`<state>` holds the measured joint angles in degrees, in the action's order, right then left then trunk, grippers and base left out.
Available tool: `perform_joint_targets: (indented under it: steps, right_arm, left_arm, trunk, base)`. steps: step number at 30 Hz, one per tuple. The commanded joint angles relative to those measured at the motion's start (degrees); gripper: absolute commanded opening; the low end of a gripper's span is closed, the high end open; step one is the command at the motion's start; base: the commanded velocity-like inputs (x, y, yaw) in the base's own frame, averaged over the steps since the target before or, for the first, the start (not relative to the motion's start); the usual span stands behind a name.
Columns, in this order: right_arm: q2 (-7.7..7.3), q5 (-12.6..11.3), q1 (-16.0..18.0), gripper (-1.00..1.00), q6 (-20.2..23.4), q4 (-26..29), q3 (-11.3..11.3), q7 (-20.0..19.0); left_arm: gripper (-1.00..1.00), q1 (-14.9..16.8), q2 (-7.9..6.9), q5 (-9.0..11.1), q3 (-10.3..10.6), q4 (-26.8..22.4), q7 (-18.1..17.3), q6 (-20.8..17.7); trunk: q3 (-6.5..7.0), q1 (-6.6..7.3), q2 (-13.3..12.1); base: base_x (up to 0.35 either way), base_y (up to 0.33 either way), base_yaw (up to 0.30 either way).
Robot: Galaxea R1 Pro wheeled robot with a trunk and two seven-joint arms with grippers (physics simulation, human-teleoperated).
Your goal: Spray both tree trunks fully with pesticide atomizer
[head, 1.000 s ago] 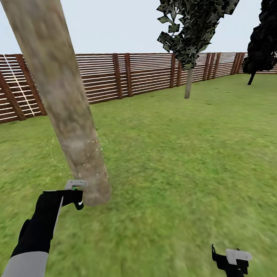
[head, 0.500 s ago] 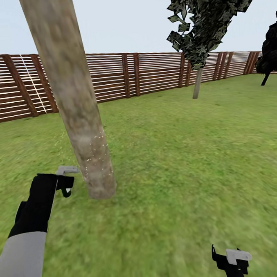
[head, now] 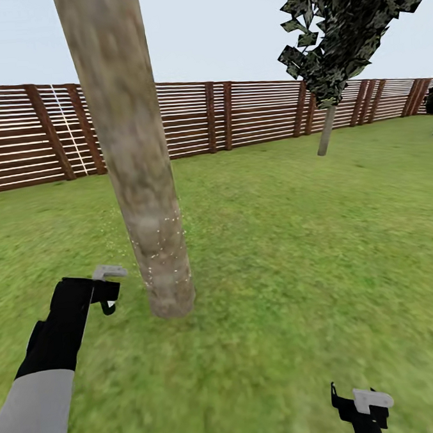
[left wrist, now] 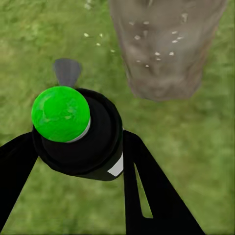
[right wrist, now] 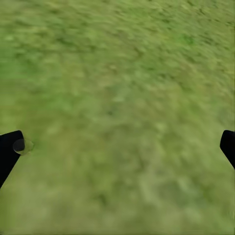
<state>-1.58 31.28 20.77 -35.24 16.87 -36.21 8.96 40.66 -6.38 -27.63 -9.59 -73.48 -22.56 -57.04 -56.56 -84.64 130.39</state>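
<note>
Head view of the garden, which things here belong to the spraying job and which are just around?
Job:
- atomizer, held in the left gripper
- near trunk, flecked with pale specks low down
- far tree, its trunk by the fence

Just around:
- fence
- grass
- right gripper, open, over grass

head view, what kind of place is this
A fenced garden or backyard, most likely: a grass lawn, a brown slatted wooden fence along the back, and trees, with one thick trunk close by.
</note>
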Motion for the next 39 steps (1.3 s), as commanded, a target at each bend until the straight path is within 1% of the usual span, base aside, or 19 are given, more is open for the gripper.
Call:
perform_joint_targets:
  steps: [1,4,5,6,7,10,12,19,28,32,39]
  right_arm:
    - [0.00,0.00,0.00,1.00,0.00,0.00,0.02,-0.01]
    - [0.00,0.00,0.00,1.00,0.00,0.00,0.00,-0.04]
    - [0.00,0.00,-0.01,1.00,0.00,0.00,0.01,-0.02]
    - [0.00,0.00,-0.01,1.00,0.00,0.00,0.00,-0.02]
    - [0.00,0.00,-0.01,1.00,0.00,0.00,0.00,-0.02]
    - [0.00,0.00,0.01,1.00,0.00,0.00,0.00,-0.01]
    - [-0.47,-0.04,-0.21,1.00,0.00,0.00,0.00,0.00]
    - [-0.61,-0.05,-0.30,1.00,0.00,0.00,0.00,0.00]
    - [-0.61,-0.08,-0.30,1.00,0.00,0.00,0.00,0.00]
    - [-0.61,-0.08,-0.30,1.00,0.00,0.00,0.06,0.00]
    - [-0.61,-0.07,-0.30,1.00,0.00,0.00,0.08,0.00]
  left_arm:
    - [-1.00,-0.68,0.47,0.04,0.00,0.00,-0.09,0.13]
    - [-1.00,-1.58,1.87,0.11,0.18,0.30,-0.44,0.31]
    - [-1.00,-1.95,2.00,0.12,0.89,0.50,-1.29,0.61]
    - [-1.00,-2.21,2.05,0.09,2.70,0.89,-2.71,1.16]
    - [-1.00,-2.28,2.02,0.02,3.32,1.15,-3.02,1.41]
    - [-1.00,-2.33,1.72,-0.20,3.22,1.30,-2.94,1.43]
    - [-1.00,-2.34,1.44,-0.28,3.33,1.38,-2.90,1.41]
    - [-1.00,-2.34,1.39,-0.32,3.17,1.75,-2.76,1.41]
    - [-1.00,-2.42,1.64,-0.48,3.26,1.89,-2.67,1.41]
    - [-1.00,-3.15,1.64,-0.41,3.19,1.93,-2.67,1.48]
    - [-1.00,-3.38,1.62,-0.49,3.17,1.94,-2.67,1.41]
  trunk:
    - [0.00,0.00,0.00]
    - [0.00,0.00,0.00]
    - [0.00,0.00,0.00]
    - [0.00,0.00,0.00]
    - [0.00,0.00,0.00]
    - [0.00,0.00,0.00]
    - [0.00,0.00,0.00]
    - [0.00,0.00,0.00]
    - [0.00,0.00,0.00]
    - [0.00,0.00,0.00]
    - [0.00,0.00,0.00]
  base:
    - [0.001,0.001,0.070]
    - [0.000,0.000,0.015]
    - [0.000,0.000,0.002]
    - [0.000,0.000,0.000]
    - [0.000,0.000,0.000]
    - [0.000,0.000,0.000]
    - [0.000,0.000,0.000]
    - [0.037,-0.028,0.000]
    - [-0.010,-0.262,0.000]
    - [-0.005,-0.274,0.000]
    - [0.098,-0.267,0.000]
